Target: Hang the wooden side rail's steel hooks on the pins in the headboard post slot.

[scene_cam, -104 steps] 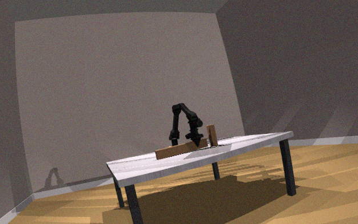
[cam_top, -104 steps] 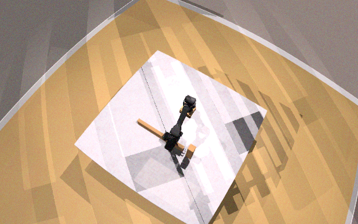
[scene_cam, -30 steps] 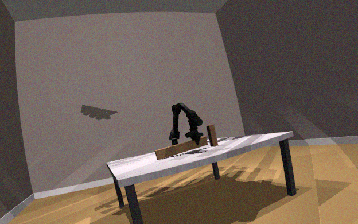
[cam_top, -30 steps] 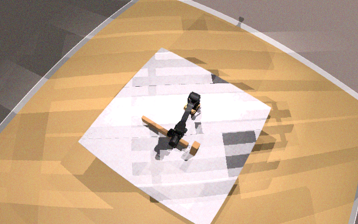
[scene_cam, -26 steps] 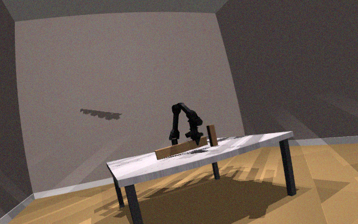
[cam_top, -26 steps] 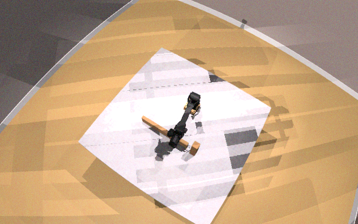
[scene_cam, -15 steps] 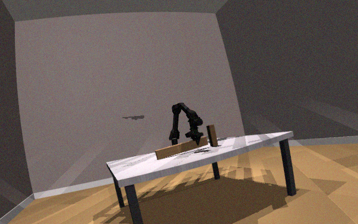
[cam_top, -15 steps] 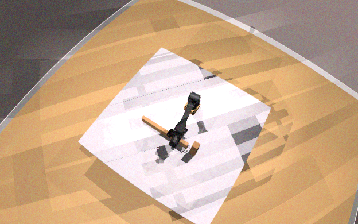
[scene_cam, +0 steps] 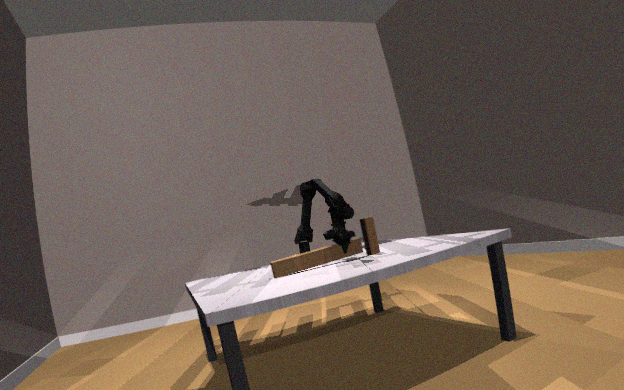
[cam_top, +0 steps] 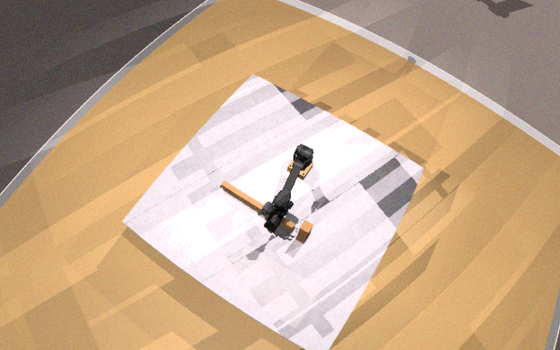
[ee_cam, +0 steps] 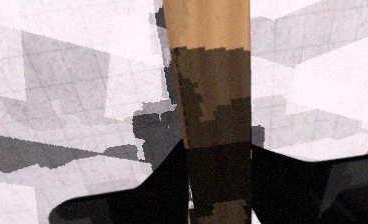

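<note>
The long wooden side rail [cam_top: 243, 196] [scene_cam: 306, 261] [ee_cam: 210, 30] stands on its narrow edge, with its far end on the white table [cam_top: 171, 233] [scene_cam: 266, 300]. Its other end points at the headboard post [cam_top: 304, 231] [scene_cam: 371, 235], an upright wooden block, with a small gap showing between them in the top view. That end looks slightly raised. My gripper [scene_cam: 346, 248] [ee_cam: 202, 141] is shut on the rail near the post end, one finger on each side. The hooks, slot and pins are too small or hidden to make out.
The arm's base [cam_top: 303, 154] [scene_cam: 304, 245] stands on the table behind the rail, and the arm reaches over it from there. Patchy shadows lie across the table top and around the post.
</note>
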`<state>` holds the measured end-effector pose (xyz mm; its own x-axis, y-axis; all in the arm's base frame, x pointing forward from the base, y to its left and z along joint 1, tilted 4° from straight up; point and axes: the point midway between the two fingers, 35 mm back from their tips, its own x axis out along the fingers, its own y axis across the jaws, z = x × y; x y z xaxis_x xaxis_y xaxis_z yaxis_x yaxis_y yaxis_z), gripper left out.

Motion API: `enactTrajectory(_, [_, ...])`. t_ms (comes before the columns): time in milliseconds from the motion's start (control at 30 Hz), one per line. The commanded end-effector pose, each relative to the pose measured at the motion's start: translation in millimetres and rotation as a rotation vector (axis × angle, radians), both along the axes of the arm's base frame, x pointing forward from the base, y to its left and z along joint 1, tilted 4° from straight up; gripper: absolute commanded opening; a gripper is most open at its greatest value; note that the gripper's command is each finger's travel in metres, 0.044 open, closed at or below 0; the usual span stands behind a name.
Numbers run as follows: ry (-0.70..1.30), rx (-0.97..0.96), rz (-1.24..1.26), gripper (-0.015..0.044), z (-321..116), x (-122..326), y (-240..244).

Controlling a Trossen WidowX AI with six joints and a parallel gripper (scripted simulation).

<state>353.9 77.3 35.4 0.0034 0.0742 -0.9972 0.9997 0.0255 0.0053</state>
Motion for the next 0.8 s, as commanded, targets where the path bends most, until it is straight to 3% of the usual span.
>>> enactTrajectory(0, [-0.017,0.003,-0.001,0.0,5.1,3.9,1.1])
enactTrajectory(767, [-0.017,0.003,-0.001,0.0,5.0,3.2,3.5])
